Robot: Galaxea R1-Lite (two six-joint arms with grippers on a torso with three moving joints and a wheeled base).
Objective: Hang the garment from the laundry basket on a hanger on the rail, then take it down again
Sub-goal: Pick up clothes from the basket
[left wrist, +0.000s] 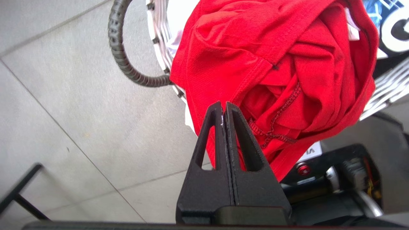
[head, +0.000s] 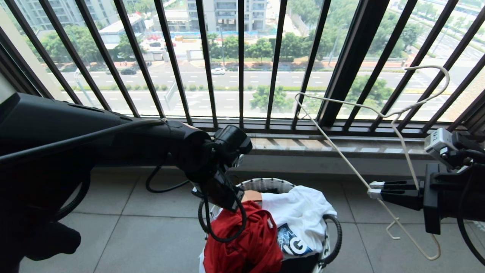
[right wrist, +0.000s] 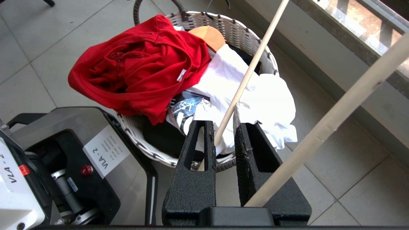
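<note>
Left gripper (left wrist: 223, 107), closed and empty beside the bright red T-shirt (left wrist: 274, 64) at the white woven basket's (head: 265, 184) rim, should reopen and pinch the collar; the right gripper (right wrist: 223, 127) holds the thin white wire hanger (head: 379, 113).

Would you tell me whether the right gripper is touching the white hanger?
Touching: the right wrist view shows the right gripper pinching the hanger between its fingers.

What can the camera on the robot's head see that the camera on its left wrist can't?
Only the head view shows the barred window with the street outside, the white wire hanger and the right gripper shut on it.

Only the left wrist view shows the left gripper close up, fingers pressed shut against the red T-shirt; whether cloth is pinched is unclear.

Both show the red T-shirt, the laundry basket, a white printed garment and the grey tiled floor.
</note>
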